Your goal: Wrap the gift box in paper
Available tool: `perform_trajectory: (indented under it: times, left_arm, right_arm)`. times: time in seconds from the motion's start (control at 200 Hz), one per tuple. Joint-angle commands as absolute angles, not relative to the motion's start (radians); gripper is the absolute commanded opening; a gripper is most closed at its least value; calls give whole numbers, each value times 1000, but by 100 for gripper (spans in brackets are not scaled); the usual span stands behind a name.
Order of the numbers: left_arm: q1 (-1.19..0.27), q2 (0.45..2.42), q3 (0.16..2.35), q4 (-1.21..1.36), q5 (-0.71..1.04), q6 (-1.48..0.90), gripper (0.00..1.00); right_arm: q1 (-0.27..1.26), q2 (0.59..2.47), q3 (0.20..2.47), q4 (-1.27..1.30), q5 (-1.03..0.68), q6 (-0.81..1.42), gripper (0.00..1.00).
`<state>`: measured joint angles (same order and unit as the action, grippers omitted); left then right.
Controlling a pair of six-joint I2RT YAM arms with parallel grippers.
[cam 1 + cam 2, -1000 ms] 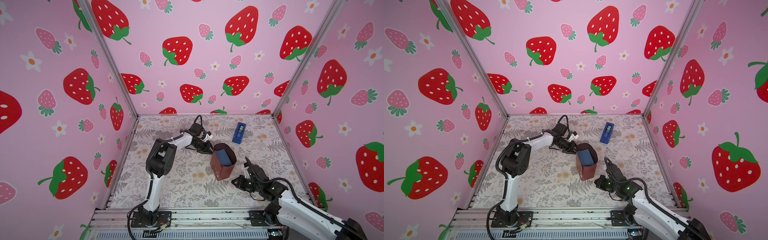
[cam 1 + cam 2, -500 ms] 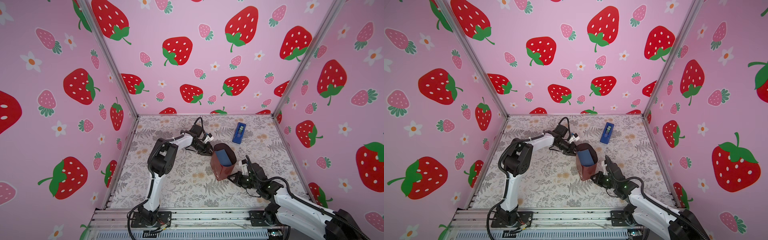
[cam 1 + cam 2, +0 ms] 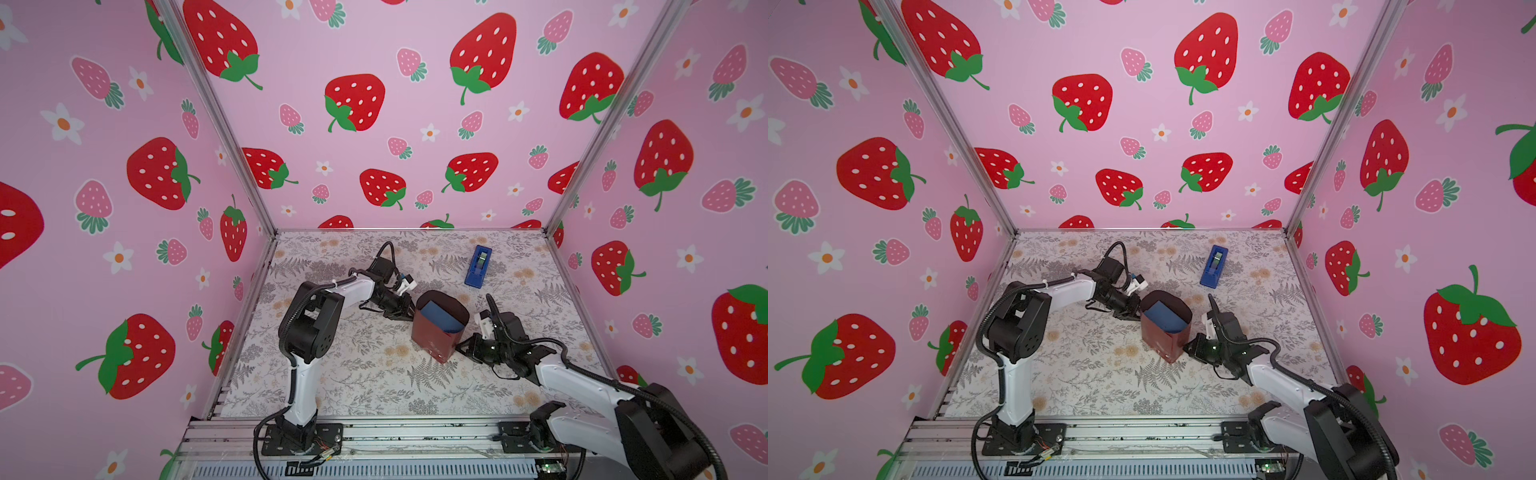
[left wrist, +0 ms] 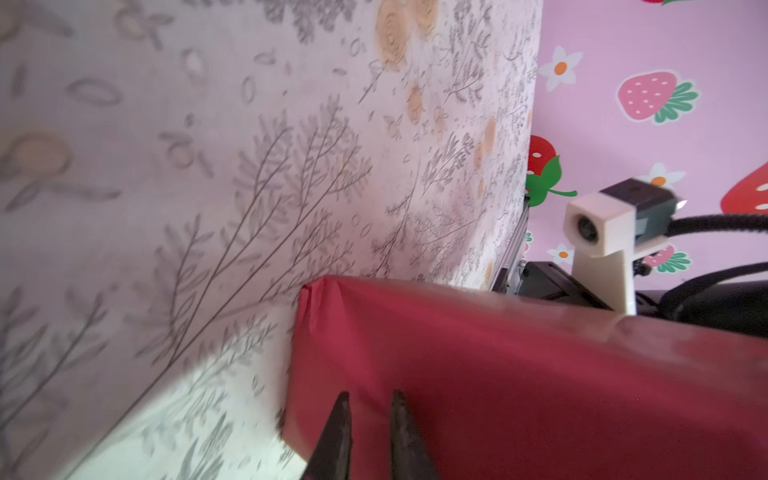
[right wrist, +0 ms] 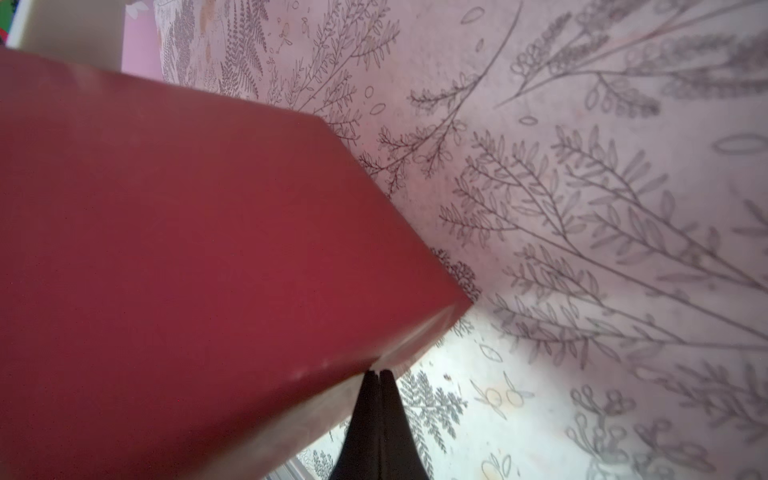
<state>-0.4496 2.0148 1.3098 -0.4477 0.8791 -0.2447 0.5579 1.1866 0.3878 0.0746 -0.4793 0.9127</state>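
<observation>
you see the box [image 3: 441, 315] on the middle of the table [image 3: 365, 376], inside the upright paper [image 3: 432, 341] tube, with the left gripper [image 3: 408, 313] slightly open at its far-left wall and the right gripper [image 3: 458, 345] closed, touching its near-right bottom edge.

In both top views the paper [image 3: 432, 343] stands at the middle of the surface [image 3: 353, 374], wrapped around the sides of the box [image 3: 441, 314], which sits inside it. The left hand [image 3: 409, 313] is against the paper's left side. The right hand [image 3: 459, 347] is at its lower right edge. The tape dispenser [image 3: 478, 266] lies behind, to the upper right, well apart.
</observation>
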Motion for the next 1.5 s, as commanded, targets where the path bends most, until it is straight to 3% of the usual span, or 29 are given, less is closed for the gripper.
perform_trajectory:
  times: [0.0,0.335,0.585,0.805,1.136,1.496]
  left_arm:
    - [-443,1916,1179,-421,854,-279,20]
    - [-400,1630,821,-308,756,-379,20]
    - [-368,1502,773,-382,607,-396,22]
    - [-342,1342,775,-424,508,-395,23]
    - [-308,1145,712,-420,413,-399,26]
    - [-301,988,624,-428,355,-412,31]
  right_arm:
    - [558,1271,461,176,-581,836,0]
    - [644,1450,602,159,-662,750,0]
    - [644,1334,776,-293,-319,663,0]
    - [694,1270,1043,-533,-151,643,0]
    - [949,1513,1435,-768,-2,575,0]
    - [1073,1705,1505,-730,106,581,0]
